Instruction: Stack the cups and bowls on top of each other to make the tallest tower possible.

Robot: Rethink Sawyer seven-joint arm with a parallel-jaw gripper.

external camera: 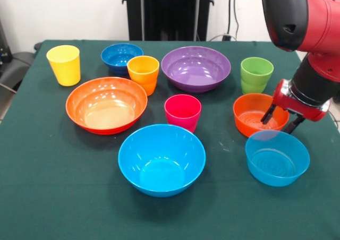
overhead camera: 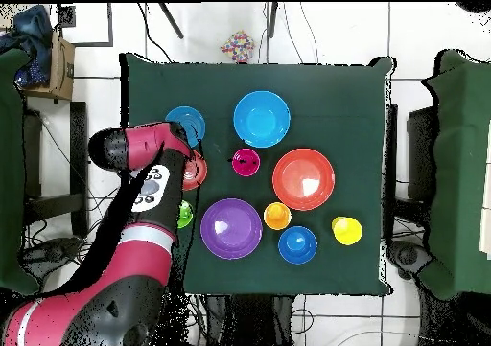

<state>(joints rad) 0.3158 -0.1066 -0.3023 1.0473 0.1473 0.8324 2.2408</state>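
Observation:
My gripper [external camera: 280, 121] is open at the right, one finger [external camera: 267, 115] inside the small orange bowl [external camera: 254, 115] and the other outside its right rim. Just in front sits the small light-blue bowl [external camera: 277, 157]. A green cup [external camera: 256, 74] stands behind the orange bowl. Across the table lie the purple bowl [external camera: 196, 68], pink cup [external camera: 183, 112], large light-blue bowl [external camera: 161, 159], large orange bowl [external camera: 106, 105], orange cup [external camera: 143, 74], dark-blue bowl [external camera: 121, 57] and yellow cup [external camera: 64, 65]. Nothing is stacked. In the overhead view my arm [overhead camera: 144, 170] covers part of the small orange bowl [overhead camera: 197, 173].
The green tablecloth [external camera: 53, 197] covers the whole table. Open cloth lies along the front edge and at the front left. The table's right edge is close to the small light-blue bowl.

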